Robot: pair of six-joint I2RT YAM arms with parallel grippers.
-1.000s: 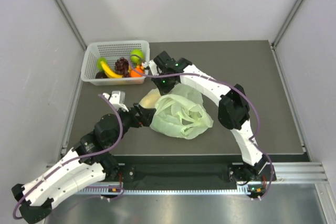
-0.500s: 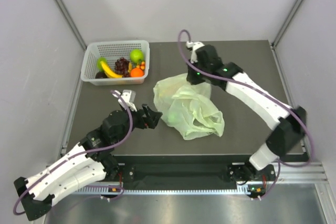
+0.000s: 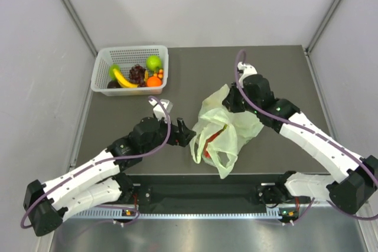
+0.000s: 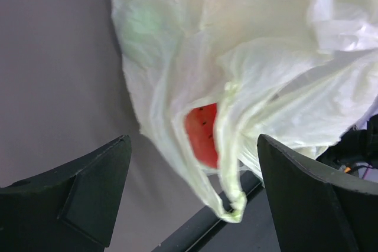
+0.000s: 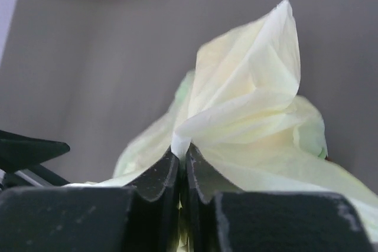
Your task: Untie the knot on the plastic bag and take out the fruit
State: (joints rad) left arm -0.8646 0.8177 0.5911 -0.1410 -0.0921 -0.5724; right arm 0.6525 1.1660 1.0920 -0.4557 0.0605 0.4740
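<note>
Bench (image 3: 283, 75): one, dark grey matt top, enclosed by pale panels (image 3: 207, 4) at left, far and right; metal rail (image 3: 236, 210) along the near edge.
Basket (image 3: 101, 63): one, white lattice, far-left corner. It holds one banana bunch (image 3: 122, 79), one grape bunch (image 3: 137, 74), one orange (image 3: 154, 81), one green apple (image 3: 153, 62) and one smaller green piece (image 3: 114, 71).
Plastic bag (image 3: 221, 131): one, pale green, mid-bench toward the near edge. One red wedge (image 4: 201, 135) shows inside.
Right gripper (image 5: 182, 160): clenched on the bag's upper film.
Left gripper (image 4: 194, 146): spread wide, holding nothing, just beside the bag.
</note>
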